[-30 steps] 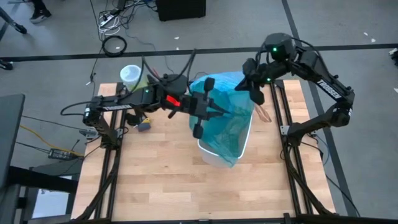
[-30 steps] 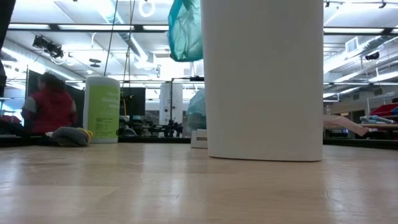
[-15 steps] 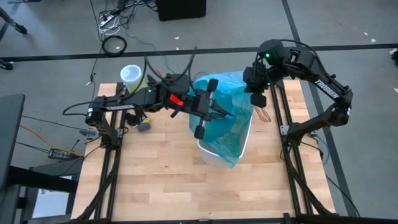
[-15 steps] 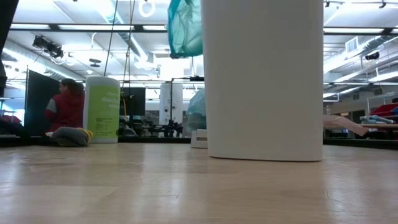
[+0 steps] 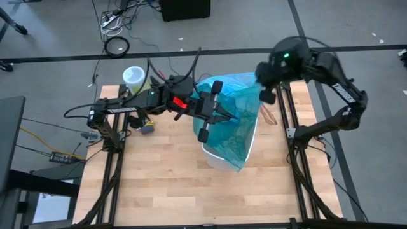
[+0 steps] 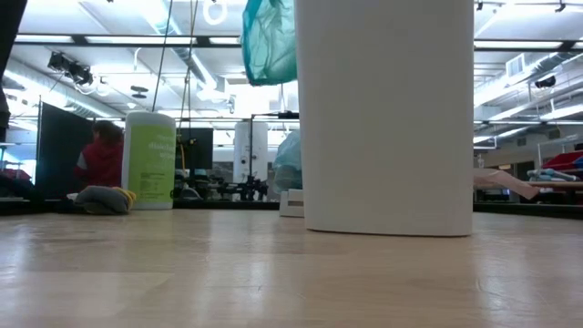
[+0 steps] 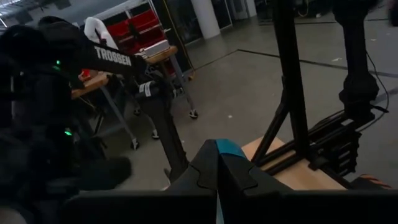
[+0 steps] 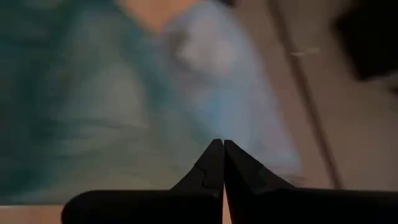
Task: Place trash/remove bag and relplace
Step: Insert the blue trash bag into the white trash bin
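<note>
Readable writing: the word TROSSEN in white capitals on my right arm [image 7: 112, 57], seen from the left wrist view. The green-labelled canister [image 6: 151, 160] standing on the desk [image 5: 184, 184] carries print too small to read.

Left gripper [image 7: 217, 163]: fingers together, clamped on a fold of the teal-green bag [image 5: 232, 130]; a small piece of teal plastic shows right at the fingertips in the left wrist view. In the high view my left arm reaches across the desk from the left side to the white bin [image 5: 219, 159], and the left gripper sits above the bin's near-left rim. The teal-green bag is draped over the bin's opening and hangs down its side.

Right gripper [image 8: 222, 146]: fingers together, tips touching, nothing visible between them. In the high view it hangs above the far right corner of the desk, just beside the far edge of the bin. The right wrist view is blurred.

Light blue bag [image 5: 232, 81]: bunched on the far side of the bin, touching the teal-green bag, below my right gripper. In the low view it shows behind the bin's left edge.

A person in a red top [image 6: 102, 159] sits in the room beyond the desk
</note>
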